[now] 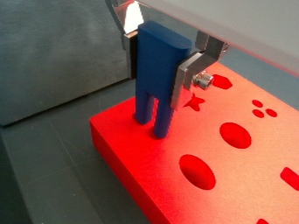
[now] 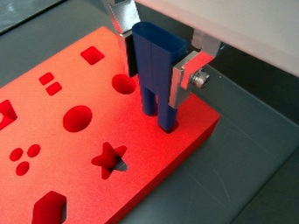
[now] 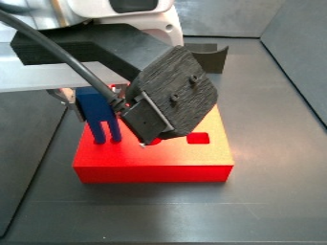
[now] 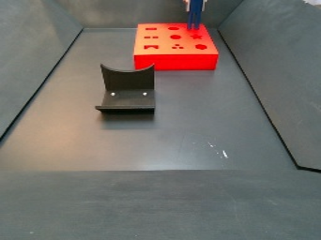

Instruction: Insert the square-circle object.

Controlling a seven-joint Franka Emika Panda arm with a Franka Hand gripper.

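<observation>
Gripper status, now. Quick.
Gripper: shut on the blue square-circle object, prongs down at a corner of the red board.

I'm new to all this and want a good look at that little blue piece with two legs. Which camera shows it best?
A wrist view shows the blue piece best: close, whole, held in the hand, prong tips at the red board. A side view shows it partly hidden; the far one shows it tiny.
</observation>
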